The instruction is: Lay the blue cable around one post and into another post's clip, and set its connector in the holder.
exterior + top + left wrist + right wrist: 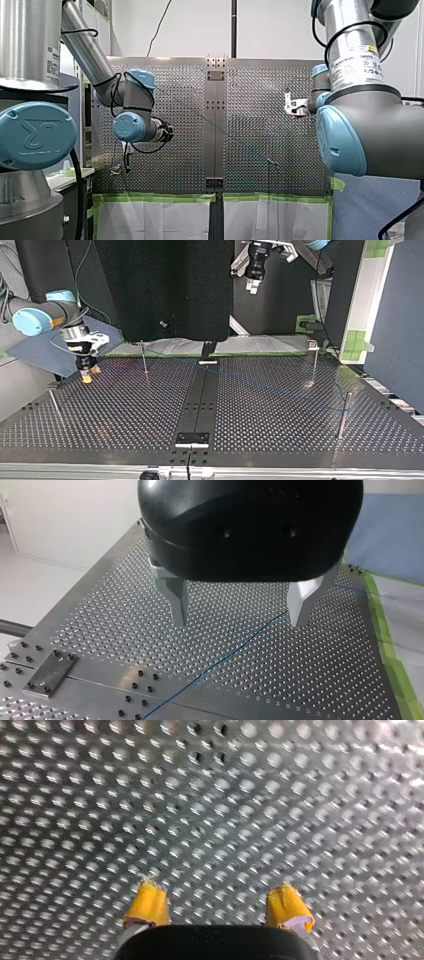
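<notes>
- My right gripper (217, 909): yellow pads (147, 904) set wide apart with nothing between them. It is close over the perforated table (250, 795), with bare plate ahead and to both sides. In the top view it hangs near the table's left edge.
- My left gripper (240, 611): black body, metal fingers (177, 602) spread wide and holding nothing. It is raised above the plate with open surface all round.
- Blue cable (220, 662): lies on the table below my left gripper. It runs diagonally under the gap between the fingers toward the green tape (387, 645) at the table's edge.
- Thin post (145, 362): upright, well apart from my right gripper, toward the middle.
- Clip post (314, 362): upright near the far edge, at the top view's right.
</notes>
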Controlling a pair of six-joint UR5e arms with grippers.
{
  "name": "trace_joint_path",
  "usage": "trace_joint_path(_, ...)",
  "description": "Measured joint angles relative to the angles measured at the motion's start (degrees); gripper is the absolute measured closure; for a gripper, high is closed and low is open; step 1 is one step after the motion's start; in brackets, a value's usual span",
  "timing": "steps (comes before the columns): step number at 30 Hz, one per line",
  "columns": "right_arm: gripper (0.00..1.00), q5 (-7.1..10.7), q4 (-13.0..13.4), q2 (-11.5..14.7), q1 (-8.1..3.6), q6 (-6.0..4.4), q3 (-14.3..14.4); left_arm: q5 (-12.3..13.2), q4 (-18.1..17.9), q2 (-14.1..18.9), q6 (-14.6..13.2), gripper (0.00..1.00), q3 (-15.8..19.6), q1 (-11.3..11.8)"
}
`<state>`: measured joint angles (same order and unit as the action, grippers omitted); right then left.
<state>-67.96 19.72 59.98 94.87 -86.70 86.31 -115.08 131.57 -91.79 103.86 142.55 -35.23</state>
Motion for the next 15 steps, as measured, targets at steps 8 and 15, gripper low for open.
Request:
trace_joint_path(8, 0.0, -3.44, -0.91, 0.8, 3.32, 3.01, 3.11, 0.91, -0.74, -0.01, 0.61, 0.0, -0.14, 0.67)
trace_joint_path(15, 0.0, -6.78, -0.39, 3.82, 6.67, 1.8, 6.0, 0.96, -0.84, -0.07, 0.88, 0.0, -0.23, 1.29)
